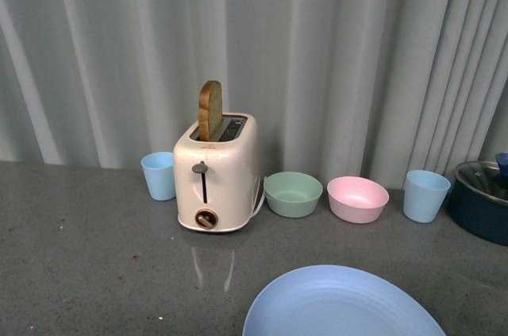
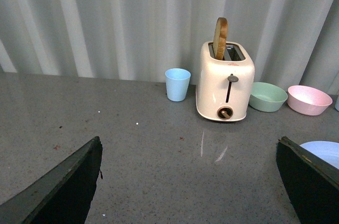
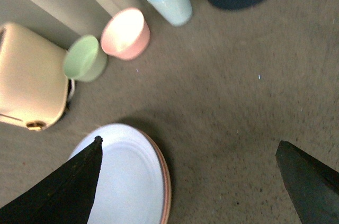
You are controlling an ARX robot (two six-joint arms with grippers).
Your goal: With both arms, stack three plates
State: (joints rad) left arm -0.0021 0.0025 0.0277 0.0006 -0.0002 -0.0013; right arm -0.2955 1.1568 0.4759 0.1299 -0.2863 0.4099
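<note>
Grey speckled counter (image 1: 87, 249) w/ a pale pleated curtain (image 1: 357, 50) behind. Along the back sit a toaster (image 1: 216, 173) holding a slice of bread (image 1: 209, 110), two blue cups, a green bowl (image 1: 293, 193), a pink bowl (image 1: 357, 198) and a dark pot at the far right.

We see the light blue plate (image 1: 343, 304) at the near edge, front-centre, a bit to our right. In the right wrist view that blue plate (image 3: 127, 173) lies on top of another one: a pink rim (image 3: 166, 181) peeks out underneath, so it's a stack. Whether a third is under there, we can't tell.

Right gripper (image 3: 188, 181): jaws wide apart, holding nothing, hovering beside the stack, which lies off toward one jaw rather than between them. Left gripper (image 2: 188, 181): also spread, empty, over bare counter; the plate (image 2: 323, 152) only shows at the far edge of its view, next to one jaw.

So the right arm is clearly nearer. Plates are round, no long axis to line up; we'd judge any next grab goes for the rim from the right side.
</note>
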